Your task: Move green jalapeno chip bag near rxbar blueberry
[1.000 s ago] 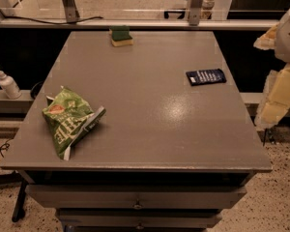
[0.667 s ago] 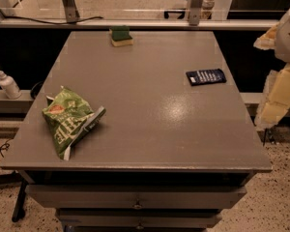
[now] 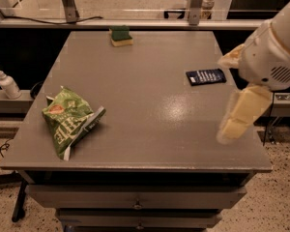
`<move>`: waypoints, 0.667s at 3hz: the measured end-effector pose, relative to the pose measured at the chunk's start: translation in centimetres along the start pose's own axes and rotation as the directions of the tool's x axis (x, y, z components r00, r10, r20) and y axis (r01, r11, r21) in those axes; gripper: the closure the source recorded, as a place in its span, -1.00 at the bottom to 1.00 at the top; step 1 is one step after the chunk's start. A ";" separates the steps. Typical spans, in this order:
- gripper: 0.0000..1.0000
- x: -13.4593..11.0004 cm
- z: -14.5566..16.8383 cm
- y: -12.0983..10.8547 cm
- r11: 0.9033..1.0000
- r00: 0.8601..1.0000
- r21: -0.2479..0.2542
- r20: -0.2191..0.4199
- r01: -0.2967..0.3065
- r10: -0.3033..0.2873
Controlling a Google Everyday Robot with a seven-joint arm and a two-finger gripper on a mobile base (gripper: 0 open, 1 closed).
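The green jalapeno chip bag (image 3: 67, 120) lies crumpled near the front left edge of the grey table (image 3: 150, 139). The rxbar blueberry (image 3: 206, 76), a small dark navy wrapper with white text, lies flat at the right side of the table. My gripper (image 3: 226, 98) hangs on the white arm over the table's right edge, just in front of the bar and far right of the bag. Its cream fingers (image 3: 239, 112) stand apart and hold nothing.
A green-and-yellow sponge (image 3: 121, 35) sits at the table's far edge. A white pump bottle (image 3: 7, 82) stands on a shelf to the left. Drawers (image 3: 135, 197) are below the table front. Metal frame posts stand behind the table.
The arm and gripper have moved left from the right border, in over the table's right edge. The bag, bar and sponge have not moved.
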State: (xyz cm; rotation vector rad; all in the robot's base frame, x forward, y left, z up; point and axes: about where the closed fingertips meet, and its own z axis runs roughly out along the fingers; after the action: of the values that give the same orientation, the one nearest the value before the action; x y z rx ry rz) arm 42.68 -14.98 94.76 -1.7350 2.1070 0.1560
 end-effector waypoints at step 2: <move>-1.00 -11.8 6.1 5.5 0.990 0.950 -0.139 0.311 0.011 0.033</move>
State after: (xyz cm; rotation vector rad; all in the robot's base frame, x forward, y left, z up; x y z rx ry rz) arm 40.50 -0.95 92.70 -1.6480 1.9111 0.5565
